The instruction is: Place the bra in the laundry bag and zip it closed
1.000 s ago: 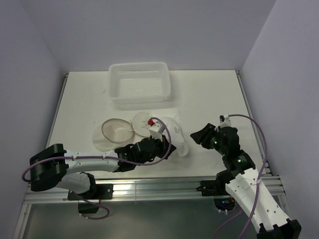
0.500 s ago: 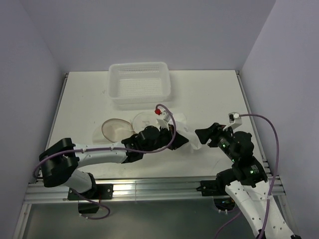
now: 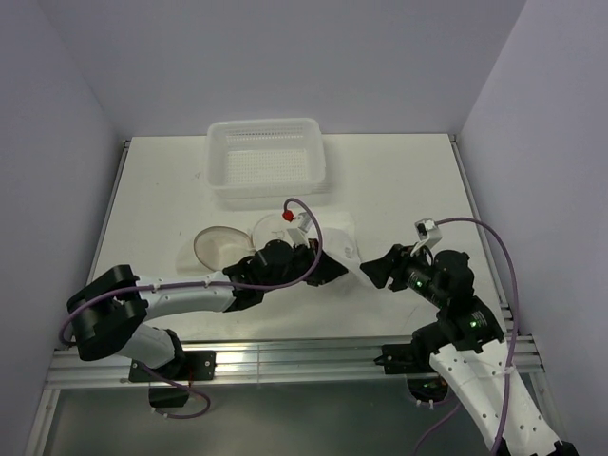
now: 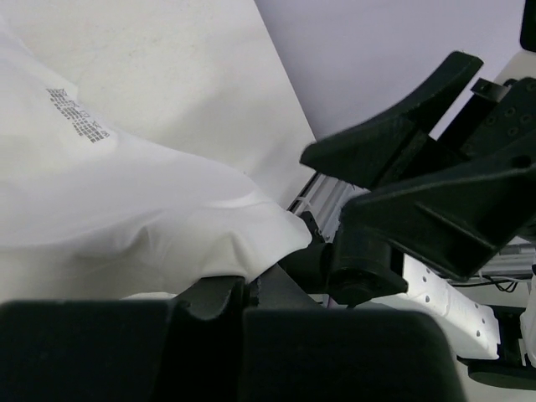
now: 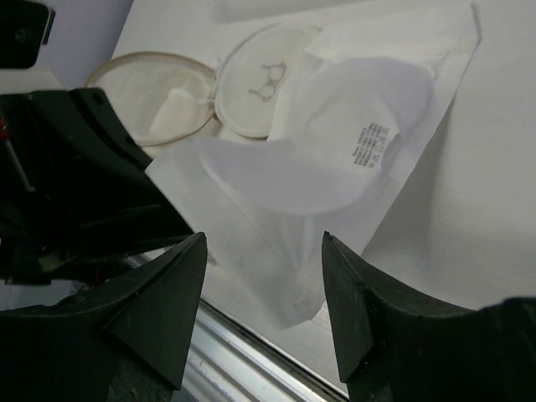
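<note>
The white bra lies crumpled at the table's front middle. It also shows in the left wrist view and the right wrist view. My left gripper is shut on the bra's near edge, seen pinched in the left wrist view. My right gripper is open just right of the bra, its jaws on either side of the hanging corner without touching it. The laundry bag lies open as two beige mesh discs left of the bra; the disc with the black bra drawing touches the bra.
A white perforated basket stands at the back middle. The table's front edge with its metal rail is close below both grippers. My left arm stretches across the front left. The two grippers are close together.
My left gripper first pulled the bra to the right, then drew back a little left with it. My right gripper rose higher and closed in on the bra's right corner.
</note>
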Robot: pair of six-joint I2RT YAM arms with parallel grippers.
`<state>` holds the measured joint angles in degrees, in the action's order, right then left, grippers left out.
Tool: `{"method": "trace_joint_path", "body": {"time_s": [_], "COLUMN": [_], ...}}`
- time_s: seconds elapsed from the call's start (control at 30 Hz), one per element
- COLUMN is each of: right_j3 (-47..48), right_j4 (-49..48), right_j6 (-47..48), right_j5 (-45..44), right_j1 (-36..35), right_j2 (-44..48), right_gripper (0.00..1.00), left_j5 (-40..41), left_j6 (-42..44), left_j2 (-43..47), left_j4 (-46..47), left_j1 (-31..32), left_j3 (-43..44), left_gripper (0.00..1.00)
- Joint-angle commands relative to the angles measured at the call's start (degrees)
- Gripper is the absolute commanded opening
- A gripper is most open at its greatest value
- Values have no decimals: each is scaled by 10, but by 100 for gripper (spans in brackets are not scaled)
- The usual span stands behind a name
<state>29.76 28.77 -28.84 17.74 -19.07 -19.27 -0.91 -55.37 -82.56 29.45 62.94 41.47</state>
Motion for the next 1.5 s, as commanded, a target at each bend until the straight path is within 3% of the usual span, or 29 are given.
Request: {"method": "trace_joint_path", "body": {"time_s": [0.0, 0.2, 0.4, 0.63, 0.83, 0.9, 0.97, 1.0, 1.03, 1.07, 1.1, 1.17, 1.3, 1.47], "right_j3": [-1, -11, -20, -32, -45, -48, -41, -36, -29, -14, -6, 25, 65, 108], "right_j4": [-16, -10, -6, -49, -73, -74, -64, -38, -22, -7, 27, 62, 168, 238], "right_j6": [4, 1, -25, -32, -46, -48, -53, -52, -52, -53, -55, -65, -63, -70], "right_j5": [45, 72, 13, -16, -55, -55, -72, -79, -91, -96, -99, -99, -104, -79], "right_j1": [-16, -32, -67, -88, -109, -112, -115, -115, -116, -116, -117, -118, -120, -120], "right_j2": [6, -10, -16, -63, -73, -74, -71, -67, -62, -58, -47, -36, -24, -17], "right_gripper": [64, 65, 67, 62, 36, 16, 0, 0, 0, 0, 0, 0, 0, 0], "left_j5": [-20, -33, -46, -57, -66, -67, -66, -62, -52, -46, -40, -7, 2, 19], "left_j6": [-14, -9, -16, -21, -27, -28, -23, -18, -5, 6, 17, 56, 91, 106], "left_j2": [5, -8, -2, 6, 11, 13, 14, 19, 22, 27, 40, 57, 113, 73], "left_j4": [32, 39, 54, 57, 59, 59, 52, 46, 26, 18, 4, -51, -89, -93], "left_j1": [-9, -23, -31, -33, -34, -35, -37, -39, -41, -43, -48, -56, -94, -108], "left_j3": [-4, -2, -9, -17, -27, -29, -30, -29, -29, -27, -25, -18, -16, 7], "left_gripper": [0, 0, 0, 0, 0, 0, 6, 14, 34, 43, 62, 73, 76, 64]}}
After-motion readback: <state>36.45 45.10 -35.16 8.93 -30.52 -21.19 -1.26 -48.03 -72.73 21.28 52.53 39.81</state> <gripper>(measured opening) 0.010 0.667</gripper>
